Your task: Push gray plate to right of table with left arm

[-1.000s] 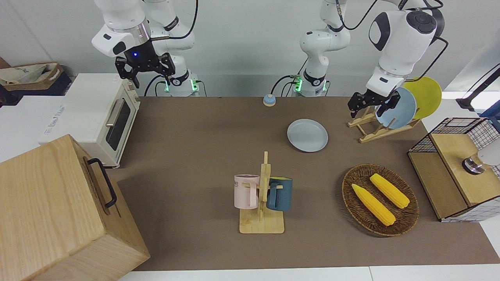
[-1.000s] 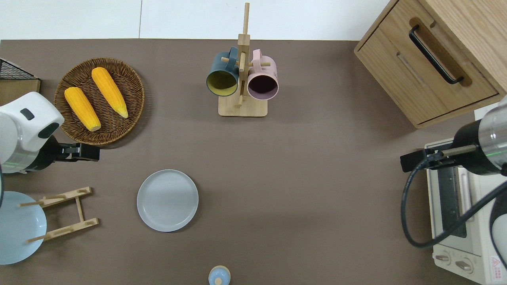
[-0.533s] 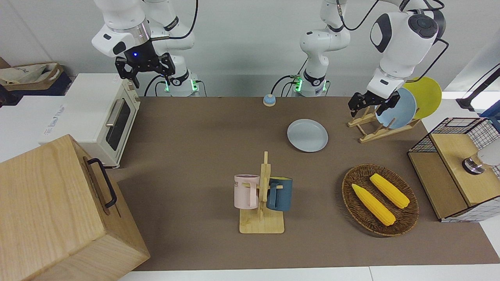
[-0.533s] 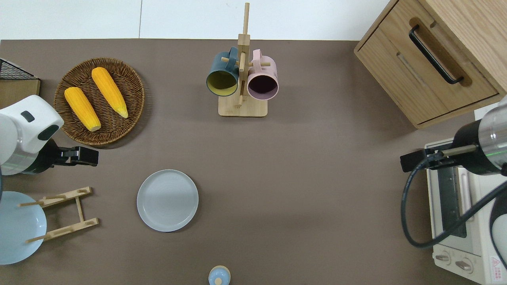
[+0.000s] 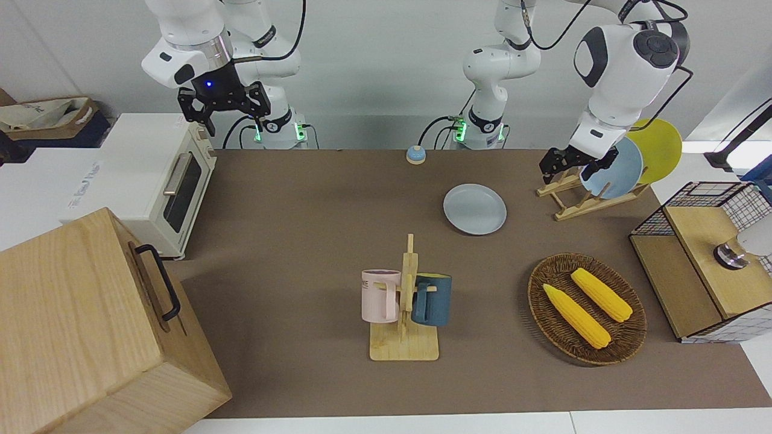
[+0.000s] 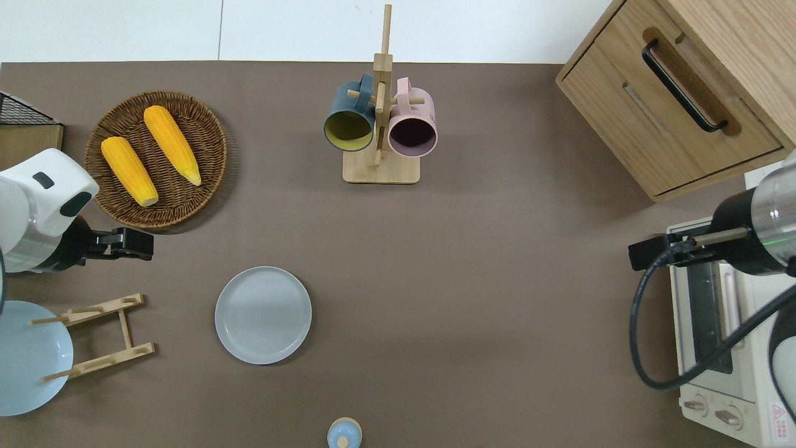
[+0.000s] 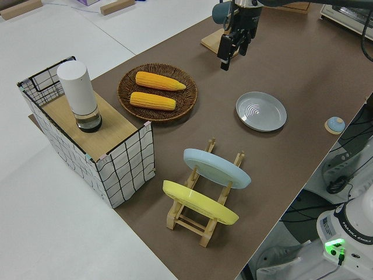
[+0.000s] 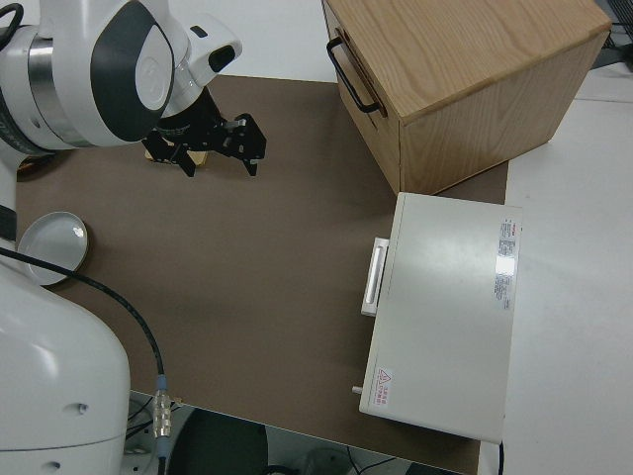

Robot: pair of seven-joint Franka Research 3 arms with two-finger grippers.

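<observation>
The gray plate (image 5: pixel 474 209) (image 6: pixel 263 315) (image 7: pixel 261 111) (image 8: pixel 52 247) lies flat on the brown table (image 5: pixel 301 211), toward the left arm's end and close to the robots. My left gripper (image 5: pixel 576 169) (image 6: pixel 148 244) (image 7: pixel 233 57) hangs in the air, open and holding nothing. It is over bare table between the wicker basket (image 6: pixel 214 134) and the wooden dish rack (image 6: pixel 99 339). It is well apart from the plate, toward the left arm's end of it. My right gripper (image 5: pixel 224 111) (image 8: pixel 218 158) is parked, open and empty.
The dish rack holds a sky-blue plate (image 5: pixel 621 169) and a yellow plate (image 5: pixel 660 147). The basket carries two corn cobs (image 5: pixel 576 316). A mug stand (image 5: pixel 404 313) is mid-table. A small bell (image 5: pixel 415 155), a toaster oven (image 5: pixel 163 181), a wooden cabinet (image 5: pixel 90 325) and a wire crate (image 5: pixel 705 253) sit around the edges.
The left arm's wrist has shifted a little, with its gripper staying almost where it was. The gray plate and the right arm have not moved.
</observation>
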